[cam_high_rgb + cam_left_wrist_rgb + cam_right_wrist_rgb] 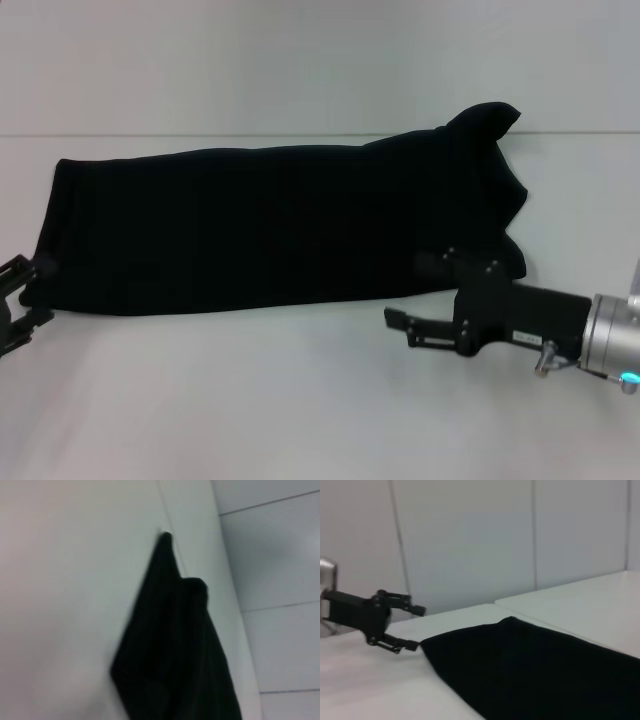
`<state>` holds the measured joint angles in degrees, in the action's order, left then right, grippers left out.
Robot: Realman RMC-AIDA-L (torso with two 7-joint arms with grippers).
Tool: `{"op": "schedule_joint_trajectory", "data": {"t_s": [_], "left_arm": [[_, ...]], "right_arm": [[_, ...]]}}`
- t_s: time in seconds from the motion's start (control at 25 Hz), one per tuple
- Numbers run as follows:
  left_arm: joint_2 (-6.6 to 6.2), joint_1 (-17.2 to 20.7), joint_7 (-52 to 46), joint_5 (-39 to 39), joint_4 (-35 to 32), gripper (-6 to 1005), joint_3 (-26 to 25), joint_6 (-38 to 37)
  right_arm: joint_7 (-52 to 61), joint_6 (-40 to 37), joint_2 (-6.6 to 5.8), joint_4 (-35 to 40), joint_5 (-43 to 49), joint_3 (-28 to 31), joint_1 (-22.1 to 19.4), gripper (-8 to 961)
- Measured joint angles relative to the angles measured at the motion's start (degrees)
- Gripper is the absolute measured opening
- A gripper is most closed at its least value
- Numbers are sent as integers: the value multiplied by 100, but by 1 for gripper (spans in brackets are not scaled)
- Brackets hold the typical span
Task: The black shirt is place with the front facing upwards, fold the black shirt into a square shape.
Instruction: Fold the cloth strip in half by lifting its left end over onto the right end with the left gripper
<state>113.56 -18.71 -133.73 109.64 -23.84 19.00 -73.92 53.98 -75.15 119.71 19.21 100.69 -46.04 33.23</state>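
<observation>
The black shirt (270,225) lies on the white table as a long folded band running left to right, with a bunched peak at its far right end (485,125). My left gripper (38,292) is at the band's left end, open, its fingers just beside the near left corner. From the right wrist view the left gripper (416,627) shows its two fingers spread at the shirt (535,675) corner. My right gripper (412,292) is open at the near right end, one finger over the cloth edge. The left wrist view shows the shirt (175,645), the table and the wall.
The white table (250,400) stretches in front of the shirt and a seam (200,136) crosses it behind. A pale panelled wall (470,540) stands beyond the table's far edge.
</observation>
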Motion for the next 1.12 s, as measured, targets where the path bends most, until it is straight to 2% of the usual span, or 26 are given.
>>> {"op": "schedule_joint_trajectory", "data": {"t_s": [0.28, 1.12], "left_arm": [[-13, -64, -29, 150, 21, 821, 19, 272], [4, -518, -22, 497, 47, 812, 76, 1060]], "right_arm": [[-37, -31, 9, -5, 18, -346, 1, 911], [-22, -25, 18, -14, -15, -320, -1, 911]]}}
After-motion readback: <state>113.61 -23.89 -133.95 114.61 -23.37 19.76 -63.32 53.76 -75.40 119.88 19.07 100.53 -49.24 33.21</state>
